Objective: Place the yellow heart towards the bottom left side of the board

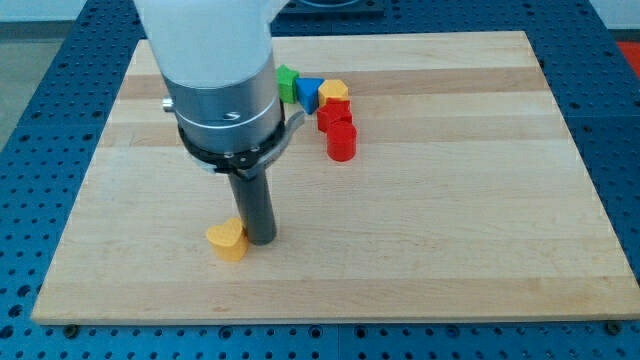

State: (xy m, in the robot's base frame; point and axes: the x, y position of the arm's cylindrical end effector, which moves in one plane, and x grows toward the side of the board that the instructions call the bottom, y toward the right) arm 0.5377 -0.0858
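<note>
So right now my tip point(261, 240) is sitting on the board touching the right side of the yellow heart point(228, 240), which is in the lower left part of the wooden board point(450, 230), not far from the bottom edge. There's no gripper on this rig at all, just the rod, so nothing to open or close, it only shoves things

Honestly the heart looks like it's pretty much where the task wants it already, or close. That's sort of the risk: any further push toward the view's left or bottom could send it too close to the edge, and if it goes over it lands on the blue pegboard table point(40, 120) and I can't get it back with a rod

Other thing, the heart is a lopsided shape and I'm contacting it on one side, not through the middle as far as I can tell. Pushing off-center would likely make it spin and slip round the tip instead of going straight, then I'd be chasing it

The rest of the blocks are well apart, clustered near the view's top: a green block point(287, 80), a blue triangle point(308, 91), a yellow block point(334, 92) and two red blocks point(337, 128), the lower one looks like a cylinder. Part of that cluster may be hidden behind the arm so can't say if there's more. No real danger of bumping them from here unless the arm swings back up that way
</note>
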